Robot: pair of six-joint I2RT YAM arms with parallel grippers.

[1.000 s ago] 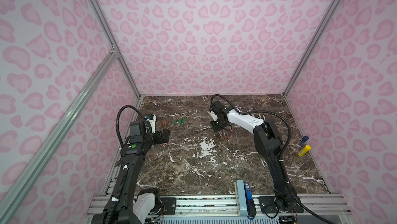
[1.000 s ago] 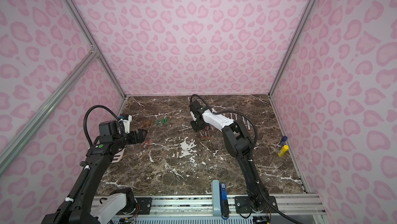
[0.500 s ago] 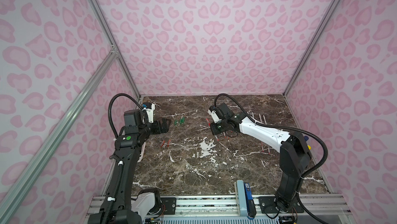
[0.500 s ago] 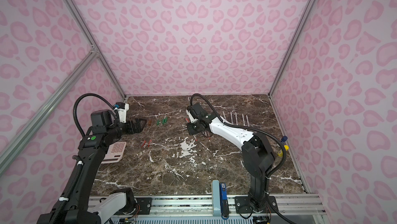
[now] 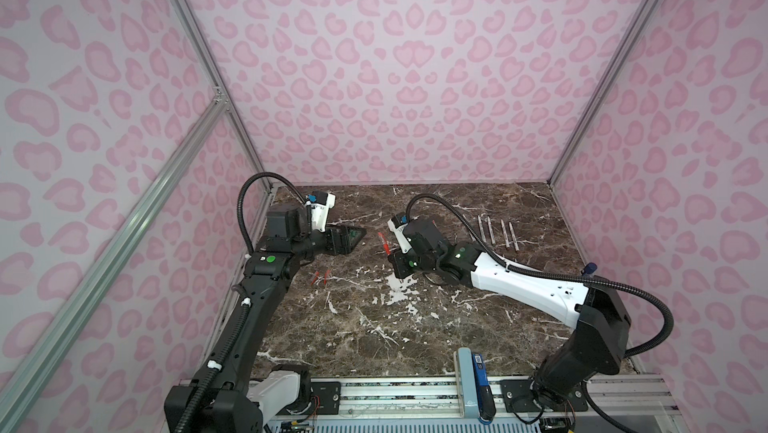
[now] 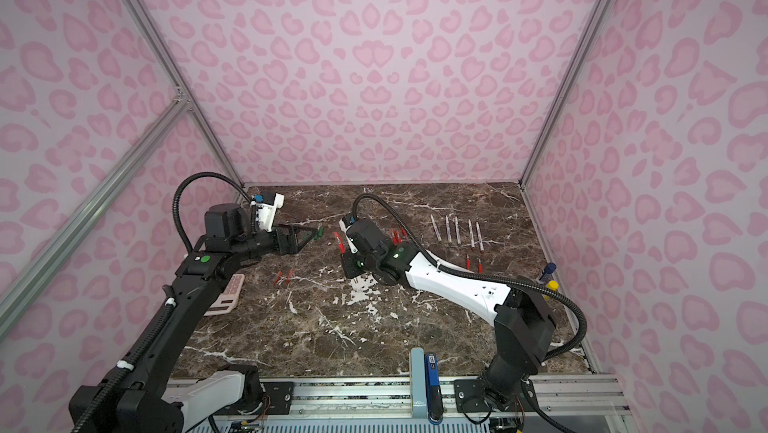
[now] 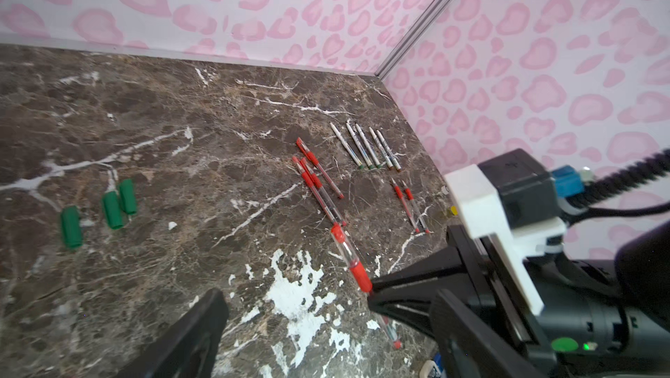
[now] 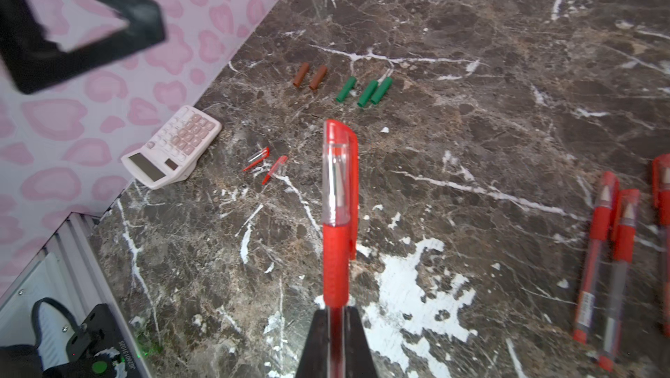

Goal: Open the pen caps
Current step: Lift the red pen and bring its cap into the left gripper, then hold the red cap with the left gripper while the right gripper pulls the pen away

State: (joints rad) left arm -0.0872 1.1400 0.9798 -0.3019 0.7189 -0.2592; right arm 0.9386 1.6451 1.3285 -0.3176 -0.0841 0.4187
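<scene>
1. Nearest, two loose red caps (image 8: 266, 165) lay on the table (image 8: 489, 122) beside the calculator (image 8: 172, 147). Judged: a drop spot for caps already pulled.
2. The right gripper (image 8: 335, 316) was clamped tight on the barrel of a red pen (image 8: 335, 267), apparently held off the table. Its cap (image 8: 339, 173) was on, with that end free and aimed toward the other arm. Judged: offered up for pulling.
3. The left gripper (image 6: 311, 235) hung short of that cap, jaws spread wide and empty. The cap was not yet between them.
4. Beyond, more capped red pens (image 7: 315, 180) lay grouped, presumably awaiting their turn.
5. Farthest, green caps (image 8: 366, 91) and brown caps (image 8: 310, 76) sat in a row on the left. The white pens (image 6: 457, 229) were lined up on the right, seemingly uncapped. Judged: sorted to keep the middle clear.
</scene>
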